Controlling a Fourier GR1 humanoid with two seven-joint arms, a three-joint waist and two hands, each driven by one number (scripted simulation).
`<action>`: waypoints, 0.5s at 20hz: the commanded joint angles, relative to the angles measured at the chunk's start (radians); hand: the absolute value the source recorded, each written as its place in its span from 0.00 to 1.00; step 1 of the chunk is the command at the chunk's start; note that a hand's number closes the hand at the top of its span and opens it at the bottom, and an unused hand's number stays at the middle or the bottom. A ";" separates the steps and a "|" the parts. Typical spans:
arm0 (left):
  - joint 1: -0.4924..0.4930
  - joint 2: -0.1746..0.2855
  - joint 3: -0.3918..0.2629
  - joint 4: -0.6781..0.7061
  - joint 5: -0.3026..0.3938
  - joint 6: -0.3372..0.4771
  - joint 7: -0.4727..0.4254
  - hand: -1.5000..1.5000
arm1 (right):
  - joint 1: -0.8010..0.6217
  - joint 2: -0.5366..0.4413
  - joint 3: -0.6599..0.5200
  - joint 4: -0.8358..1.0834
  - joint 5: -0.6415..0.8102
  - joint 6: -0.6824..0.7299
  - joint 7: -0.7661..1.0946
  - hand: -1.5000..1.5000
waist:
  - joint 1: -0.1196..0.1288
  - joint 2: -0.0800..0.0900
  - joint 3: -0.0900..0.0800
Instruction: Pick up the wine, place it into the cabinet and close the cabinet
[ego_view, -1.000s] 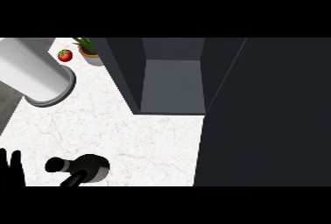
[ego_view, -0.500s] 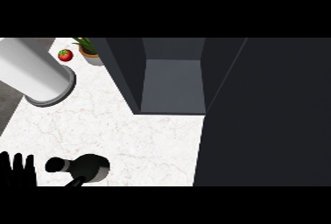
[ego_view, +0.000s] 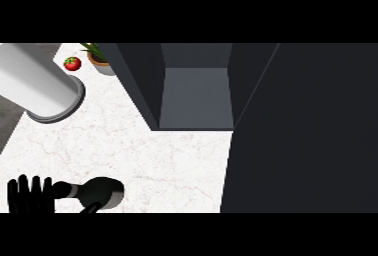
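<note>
Marble counter (ego_view: 148, 150) | cabinet (ego_view: 196, 95) open | left hand (ego_view: 29, 197) fingers (ego_view: 35, 187) straight, just beside wine (ego_view: 100, 192)

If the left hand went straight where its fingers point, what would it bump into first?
Likely the big white cylinder, straight ahead of the left hand across the counter. The wine bottle lies beside it, not ahead. Depth is unclear.

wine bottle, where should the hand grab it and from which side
Probably round the wide dark body of the wine bottle, not the thin neck, which points to the view's left. Come from the left: the left hand is open right beside the neck, and the open cabinet lies up and to the right.
</note>
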 joint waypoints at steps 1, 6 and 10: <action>-0.030 0.019 0.064 0.073 0.042 -0.070 -0.027 0.00 | 0.005 -0.008 -0.027 -0.147 -0.060 -0.009 0.091 0.00 | -0.002 0.001 0.000; -0.033 -0.013 -0.019 0.179 0.046 -0.052 -0.155 0.00 | 0.111 0.001 -0.044 -0.142 -0.099 0.046 -0.014 0.00 | -0.006 0.001 0.001; -0.026 -0.013 -0.016 0.223 0.075 -0.093 -0.189 0.00 | -0.011 0.000 -0.045 -0.103 -0.076 0.016 0.064 0.00 | -0.001 0.001 0.001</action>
